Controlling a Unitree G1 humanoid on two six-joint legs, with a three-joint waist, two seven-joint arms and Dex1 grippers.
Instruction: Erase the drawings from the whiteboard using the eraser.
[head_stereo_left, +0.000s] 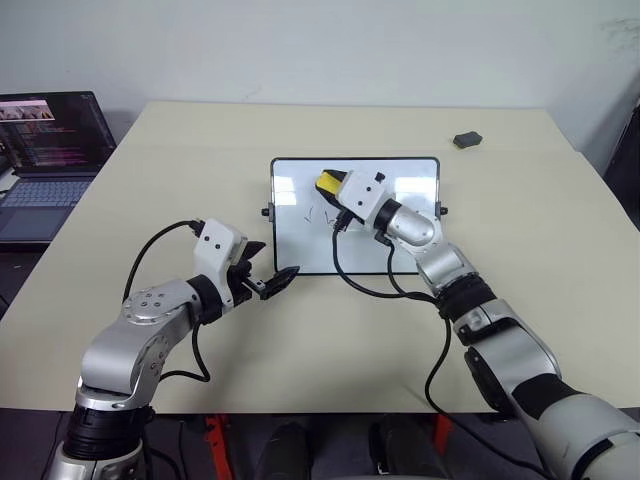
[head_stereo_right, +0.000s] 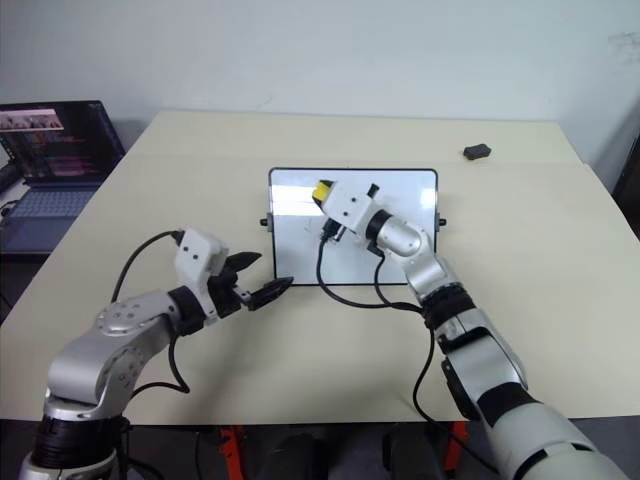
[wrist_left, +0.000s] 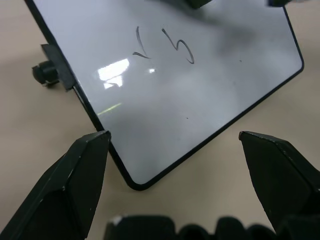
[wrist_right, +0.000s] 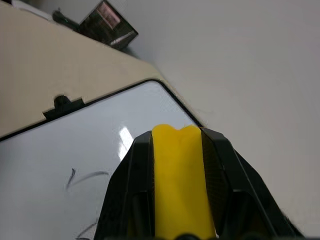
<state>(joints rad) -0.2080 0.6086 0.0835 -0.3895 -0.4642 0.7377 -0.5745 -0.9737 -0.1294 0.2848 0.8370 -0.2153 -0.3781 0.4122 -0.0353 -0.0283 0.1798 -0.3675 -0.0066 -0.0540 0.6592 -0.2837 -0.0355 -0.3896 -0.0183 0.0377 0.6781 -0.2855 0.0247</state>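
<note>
Nearest us, the left claw (head_stereo_left: 266, 274) hangs low over the beige worktop (head_stereo_left: 150, 200), fingers spread wide apart and gripping nothing. It sits just off the near left corner of the whiteboard (head_stereo_left: 410, 175), and from its wrist view that rounded corner shows between the two black fingertips (wrist_left: 82, 165), with one of the board's small black knobs (wrist_left: 44, 73) off to the side.

Moving up the board now: the whiteboard stands tilted in the middle of the worktop, and the drawings (wrist_left: 165, 46) are there on the glossy white, thin dark strokes sitting in its left half.

Over them comes the right claw (wrist_right: 177, 135), clenched tight on the eraser (head_stereo_left: 330, 183), the yellow block squeezed between both black fingers and poking out past their tips above the board's far left part. Whether it touches the surface, I can't tell.

Further back, a small dark block (head_stereo_left: 467, 139) rests near the worktop's far right edge, and a laptop (head_stereo_left: 45, 150) stands open beyond the left edge.
</note>
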